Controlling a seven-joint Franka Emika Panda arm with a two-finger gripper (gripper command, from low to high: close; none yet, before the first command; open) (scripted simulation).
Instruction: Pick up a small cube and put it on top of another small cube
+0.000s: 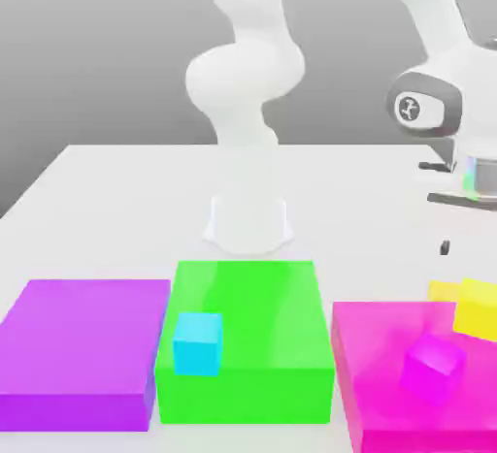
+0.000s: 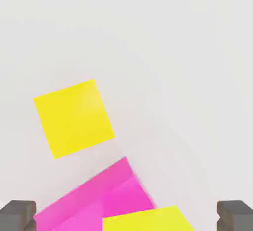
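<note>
Currently three flat coloured blocks sit in a row along the near edge of the white surface [image 1: 116, 179] in the exterior view: a purple platform [image 1: 82, 349] at about 8 o'clock of the frame, a green platform [image 1: 248, 335] at 6 o'clock, and a magenta platform [image 1: 408, 383] at about 4 o'clock. They lie close side by side; whether they touch cannot be told.

Contents:
- green platform: one small cyan cube [image 1: 197, 342], resting at its 8 o'clock corner, upright.
- magenta platform: one small magenta cube [image 1: 433, 362] on top, slightly turned against the platform's edges.
- purple platform: bare top.
- also on the magenta platform, at its far right part: a small yellow cube [image 1: 477, 307], with a second yellow patch just beside it toward the exterior view's left; whether that is another cube or a face of the same one cannot be told.

Hand view: one yellow square [image 2: 74, 117] lies on the white surface, apart from the magenta platform's corner [image 2: 94, 200]; a second yellow face [image 2: 148, 220] sits at the frame edge over the magenta.

Arm: the white base stands behind the green platform, at 12 o'clock of it. The forearm and wrist hang at 3 o'clock of the exterior view, above the yellow cube. Pincer [image 2: 126, 215]: wide, both dark fingertips [image 2: 17, 215] well apart, nothing between them.
</note>
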